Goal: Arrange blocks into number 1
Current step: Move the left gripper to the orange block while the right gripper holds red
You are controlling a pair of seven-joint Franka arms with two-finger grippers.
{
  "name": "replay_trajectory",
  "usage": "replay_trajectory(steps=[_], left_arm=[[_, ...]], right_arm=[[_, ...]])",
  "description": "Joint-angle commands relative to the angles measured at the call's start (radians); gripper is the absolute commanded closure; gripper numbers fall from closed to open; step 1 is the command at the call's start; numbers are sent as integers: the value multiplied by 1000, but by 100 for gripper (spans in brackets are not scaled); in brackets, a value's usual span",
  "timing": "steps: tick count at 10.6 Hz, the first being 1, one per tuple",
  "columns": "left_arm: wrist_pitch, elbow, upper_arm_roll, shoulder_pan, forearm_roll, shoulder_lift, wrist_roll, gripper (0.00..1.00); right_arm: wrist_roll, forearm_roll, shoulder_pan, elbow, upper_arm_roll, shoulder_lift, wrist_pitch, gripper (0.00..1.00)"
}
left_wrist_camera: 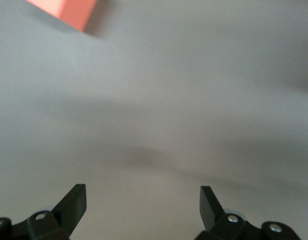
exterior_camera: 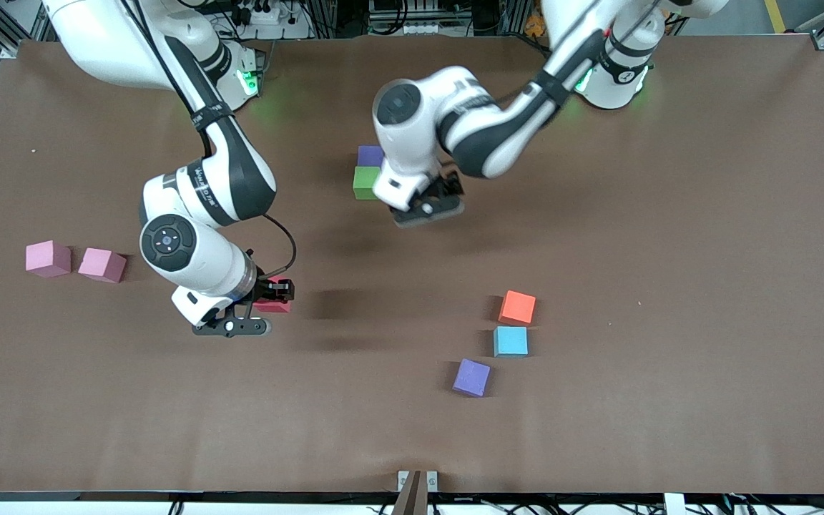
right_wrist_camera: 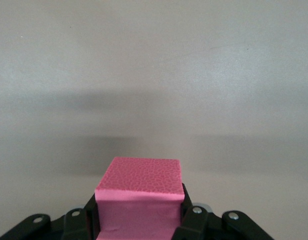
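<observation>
My right gripper (exterior_camera: 270, 297) is shut on a red block (exterior_camera: 274, 306), held well above the table; in the right wrist view the block (right_wrist_camera: 139, 176) fills the gap between the fingers of the gripper (right_wrist_camera: 139, 198). A purple block (exterior_camera: 370, 154) and a green block (exterior_camera: 365, 183) touch in a short line near the table's middle. My left gripper (exterior_camera: 440, 194) hovers beside the green block, open and empty (left_wrist_camera: 143, 193). An orange block (exterior_camera: 518, 307) (left_wrist_camera: 69, 12), a light blue block (exterior_camera: 511, 341) and a second purple block (exterior_camera: 472, 377) lie nearer the front camera.
Two pink blocks (exterior_camera: 48, 258) (exterior_camera: 102, 265) sit side by side toward the right arm's end of the table. The brown table (exterior_camera: 669, 214) stretches wide toward the left arm's end.
</observation>
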Motion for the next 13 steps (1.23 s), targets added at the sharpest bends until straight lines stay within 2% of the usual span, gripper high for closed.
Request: replay_trajectory(steps=[1,4,7,13], left_arm=[[-7,-40,-12,127,-11,-49,109,0],[-9,-38,-13,262,-17,-67,260,0],[-9,-44,-12,338,-15,-60,381,0],[-9,-57,-9,353,-18,-57,408,0]], right_arm=[[-4,-3,-14,-6,12,-18,-22,100],[-5,-3,-20,-3,12,-19,-22,100],[-5,-3,-23,-3,12,-19,-22,100],[-4,-2,-23,-1,13,-18,-21,100]])
